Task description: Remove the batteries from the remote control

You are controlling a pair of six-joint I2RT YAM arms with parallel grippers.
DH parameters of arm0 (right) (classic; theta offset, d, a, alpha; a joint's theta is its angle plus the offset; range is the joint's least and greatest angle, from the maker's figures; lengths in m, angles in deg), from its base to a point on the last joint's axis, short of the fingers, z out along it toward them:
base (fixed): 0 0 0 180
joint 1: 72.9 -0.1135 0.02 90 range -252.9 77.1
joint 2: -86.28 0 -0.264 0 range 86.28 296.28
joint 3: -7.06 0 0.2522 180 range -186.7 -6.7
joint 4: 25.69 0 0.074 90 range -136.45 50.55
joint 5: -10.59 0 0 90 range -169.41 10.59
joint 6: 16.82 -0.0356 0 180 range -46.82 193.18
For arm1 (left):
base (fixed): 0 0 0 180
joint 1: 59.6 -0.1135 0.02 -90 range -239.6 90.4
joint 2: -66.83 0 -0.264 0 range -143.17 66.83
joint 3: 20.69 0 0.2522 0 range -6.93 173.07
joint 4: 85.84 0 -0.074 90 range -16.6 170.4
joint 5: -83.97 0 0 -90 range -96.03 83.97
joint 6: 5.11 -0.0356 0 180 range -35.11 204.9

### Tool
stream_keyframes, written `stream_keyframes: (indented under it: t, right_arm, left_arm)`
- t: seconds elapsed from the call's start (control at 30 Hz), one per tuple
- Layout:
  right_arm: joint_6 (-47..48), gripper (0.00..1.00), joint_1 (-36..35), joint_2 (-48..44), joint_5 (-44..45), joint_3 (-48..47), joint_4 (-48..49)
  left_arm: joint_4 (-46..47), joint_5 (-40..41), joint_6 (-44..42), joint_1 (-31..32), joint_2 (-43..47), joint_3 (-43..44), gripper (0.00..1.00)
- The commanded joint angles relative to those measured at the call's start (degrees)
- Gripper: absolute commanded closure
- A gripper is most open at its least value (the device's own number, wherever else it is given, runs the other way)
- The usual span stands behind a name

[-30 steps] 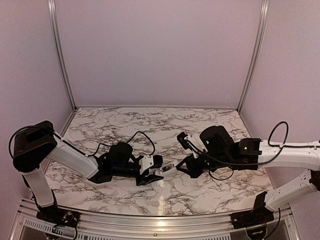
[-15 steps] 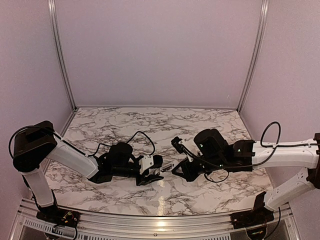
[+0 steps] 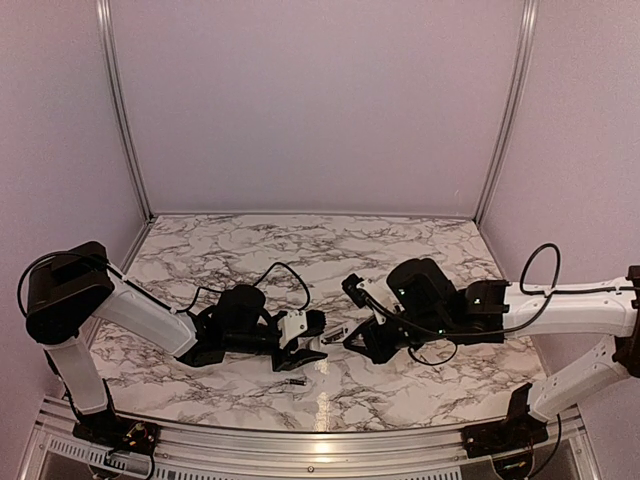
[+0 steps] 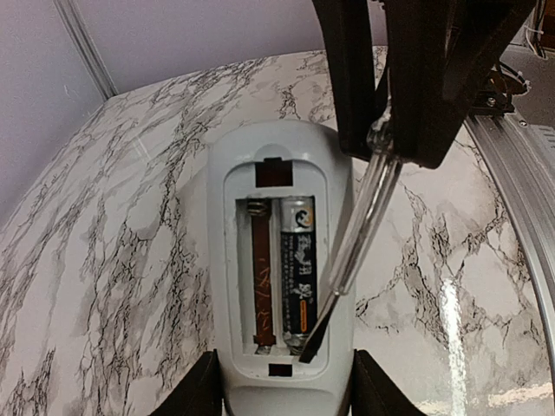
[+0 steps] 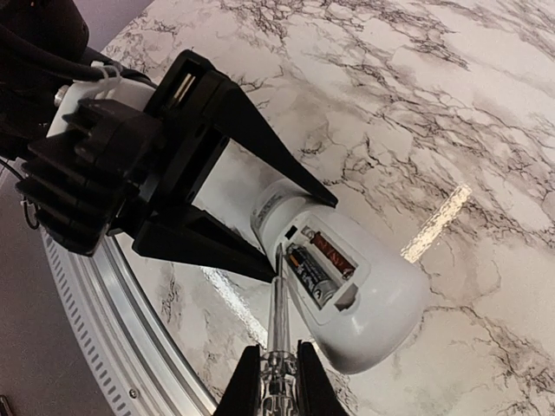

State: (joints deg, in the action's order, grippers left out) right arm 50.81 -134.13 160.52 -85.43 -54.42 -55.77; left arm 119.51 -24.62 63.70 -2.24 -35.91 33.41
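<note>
My left gripper (image 4: 282,394) is shut on the white remote control (image 4: 282,156), with its open battery recess facing up. One dark battery (image 4: 297,269) lies in the right slot; the left slot (image 4: 260,277) is empty. My right gripper (image 5: 279,381) is shut on a clear-handled screwdriver (image 5: 278,303), whose blade tip touches the battery's end (image 5: 310,270) near my left fingers. In the top view the two grippers (image 3: 300,350) (image 3: 365,335) meet over the table's front middle. A second battery (image 3: 296,381) lies loose on the marble just in front of the left gripper.
The metal rail (image 3: 300,440) of the table's front edge runs close in front of the loose battery. A black cable (image 3: 290,270) loops behind the left wrist. Purple walls and metal posts (image 3: 120,110) enclose the marble table (image 3: 300,240).
A battery has dropped out of the remote and now lies on the table in front of the left gripper. Over the second the right gripper moved left to the remote; it is still moving.
</note>
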Motion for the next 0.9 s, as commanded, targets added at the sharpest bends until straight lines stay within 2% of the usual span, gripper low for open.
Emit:
stream_keyframes:
  t: [0.0, 0.47, 0.67, 0.87]
  right_arm:
    - [0.8, 1.00, -0.5, -2.4, 2.2, -2.4, -1.5]
    - [6.1, 1.00, -0.4, -7.4, 5.8, -3.6, -5.1]
    - [9.2, 1.00, -0.2, -6.6, 9.2, -4.3, -5.2]
    - [8.5, 1.00, 0.0, -5.7, 9.3, -4.1, -5.0]
  left_arm:
    - [-1.9, 0.2, -0.2, -0.2, 0.3, 1.8, 1.00]
    - [-12.5, 9.9, -4.0, 0.4, 4.3, 2.6, 1.00]
    - [-16.6, 17.4, -5.9, 1.9, 6.1, 2.4, 1.00]
    - [-21.3, 17.8, -6.1, 2.1, 4.1, 4.9, 1.00]
